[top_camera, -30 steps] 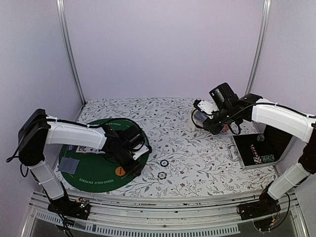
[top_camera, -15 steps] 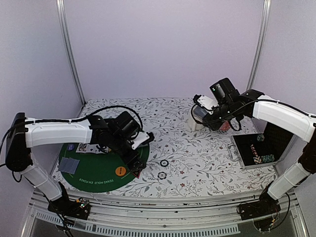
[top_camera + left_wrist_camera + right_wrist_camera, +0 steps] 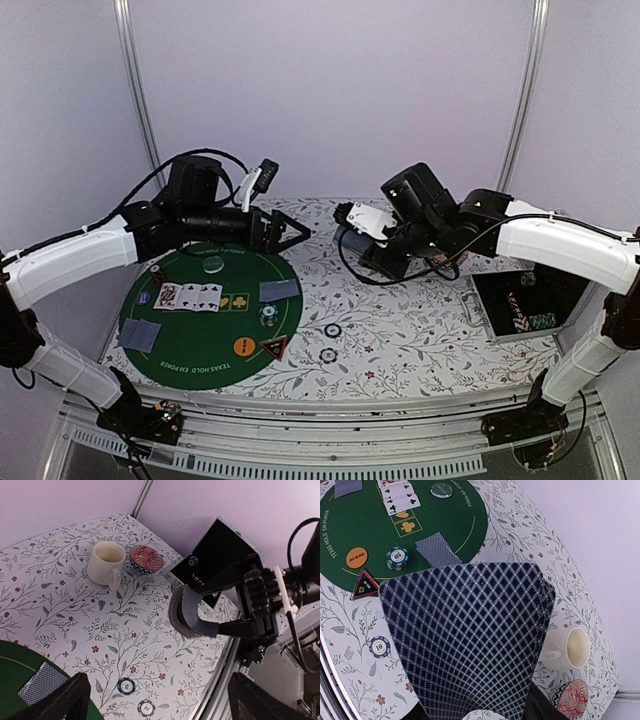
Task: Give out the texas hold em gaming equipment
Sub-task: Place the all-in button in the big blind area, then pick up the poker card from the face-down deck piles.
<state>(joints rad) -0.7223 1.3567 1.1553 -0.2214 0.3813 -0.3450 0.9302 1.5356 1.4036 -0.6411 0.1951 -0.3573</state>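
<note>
Green felt mat (image 3: 190, 342) lies at the left of the flowered tablecloth (image 3: 420, 330). On it are a face-down card (image 3: 137, 335) at the left edge, a row of face-up cards (image 3: 190, 296), a clear disc (image 3: 212, 265) behind them, and a second face-down card (image 3: 280, 290) toward the right. Along the mat's near side sit an orange button (image 3: 244, 347), a chip stack (image 3: 268, 316) and a triangular marker (image 3: 275, 347) (red-edged, black in the middle).

The left gripper (image 3: 298, 233) hovers above the mat's far right edge, jaws spread wide, holding nothing. Just right of the mat, one loose chip (image 3: 332, 330) and another chip (image 3: 327, 355) lie on the cloth. The right gripper (image 3: 197, 611), raised mid-table, is clamped on bowed blue-backed cards. Further right, a cream mug (image 3: 106, 562) and a red-patterned dish (image 3: 146, 559) stand close together, beside an open black case (image 3: 560, 290).
</note>
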